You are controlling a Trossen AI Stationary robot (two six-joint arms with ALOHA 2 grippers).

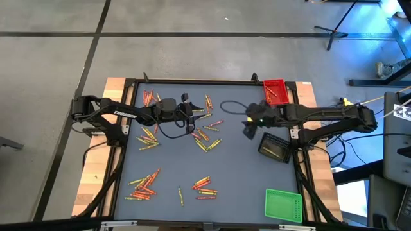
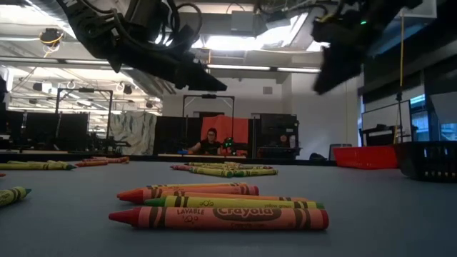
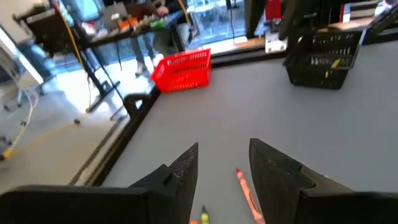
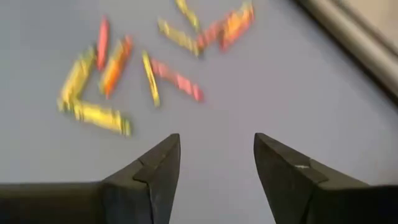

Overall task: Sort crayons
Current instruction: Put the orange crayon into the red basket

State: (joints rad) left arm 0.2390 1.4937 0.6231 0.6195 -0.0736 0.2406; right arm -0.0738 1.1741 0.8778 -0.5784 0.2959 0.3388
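Observation:
Red, orange and yellow crayons lie in loose clusters on the grey table, one at the middle (image 1: 205, 140), others at the far left (image 1: 151, 97) and near the front (image 1: 144, 186). My left gripper (image 1: 191, 122) hangs open above the middle of the table. In its wrist view a red crayon (image 3: 245, 186) lies on the table below the gap between the fingers (image 3: 224, 149). My right gripper (image 1: 249, 130) hovers open to the right of the middle cluster, tipped down. Nothing is between its fingers (image 4: 217, 140), and blurred crayons (image 4: 106, 81) lie ahead of them.
A red tray (image 1: 275, 91) stands at the far right corner, a black tray (image 1: 275, 149) at the right edge and a green tray (image 1: 283, 205) at the near right corner. A black cable (image 1: 231, 106) loops over the table's far middle. A person (image 2: 211, 141) sits beyond the table.

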